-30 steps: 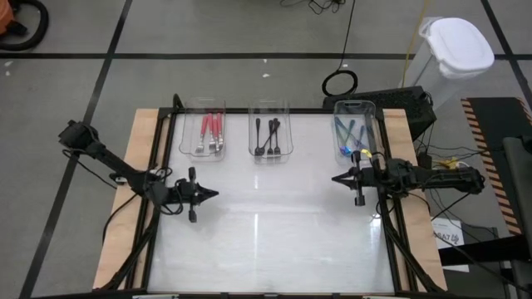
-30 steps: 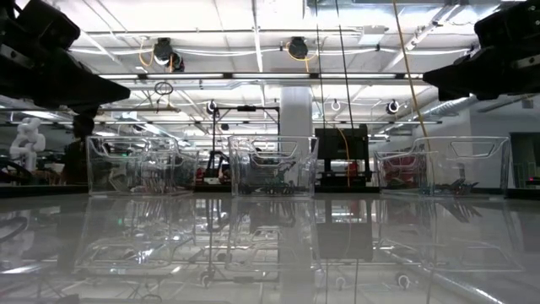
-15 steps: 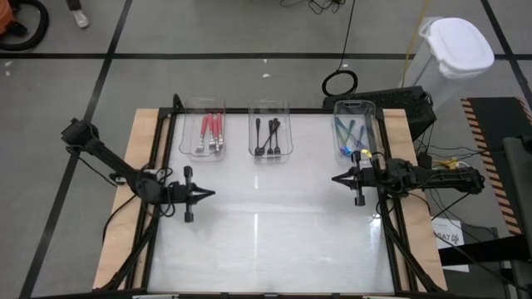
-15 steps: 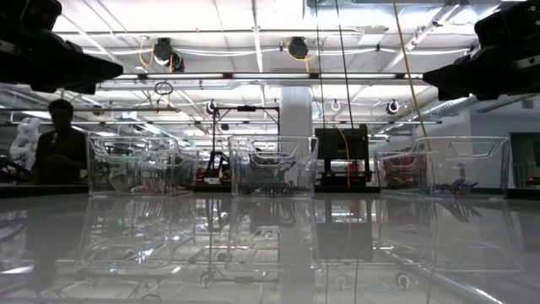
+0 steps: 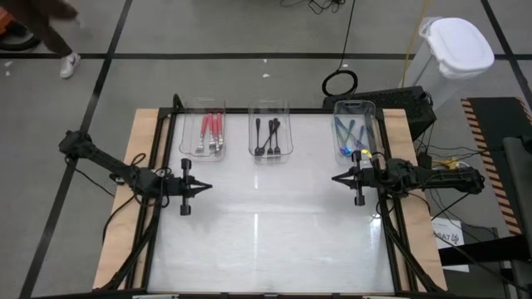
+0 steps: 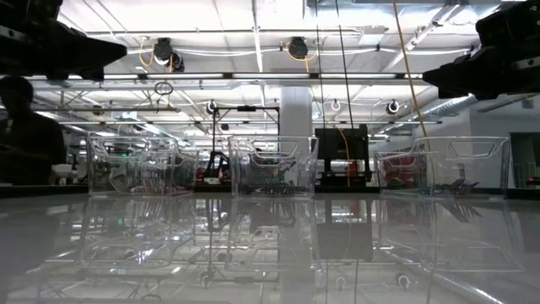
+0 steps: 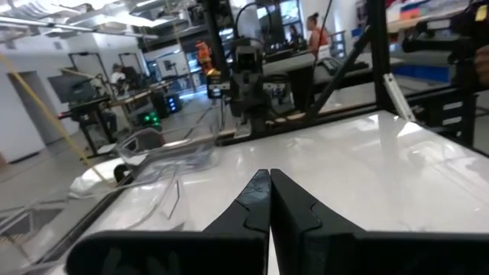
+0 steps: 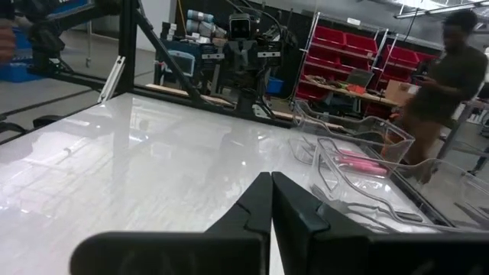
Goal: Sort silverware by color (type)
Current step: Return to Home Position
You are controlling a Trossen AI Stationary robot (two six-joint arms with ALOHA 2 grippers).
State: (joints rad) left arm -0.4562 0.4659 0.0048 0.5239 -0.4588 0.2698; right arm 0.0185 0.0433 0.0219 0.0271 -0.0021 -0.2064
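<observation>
Three clear rectangular plastic trays (image 5: 268, 105) line the upper edge of the glossy white tabletop (image 5: 266, 241) in the high view. Red-handled metal forks (image 5: 211, 131) lie in the left tray, black-handled forks (image 5: 268, 137) in the middle one, and blue-handled forks (image 5: 347, 137) in the right one. The left tool (image 5: 208, 186) hovers at centre left and the right tool (image 5: 335, 178) at centre right, both clenched tight on nothing.

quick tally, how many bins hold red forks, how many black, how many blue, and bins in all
left bin, red forks: 1
middle bin, black forks: 1
right bin, blue forks: 1
total: 3 bins; there is more than one fork in each
</observation>
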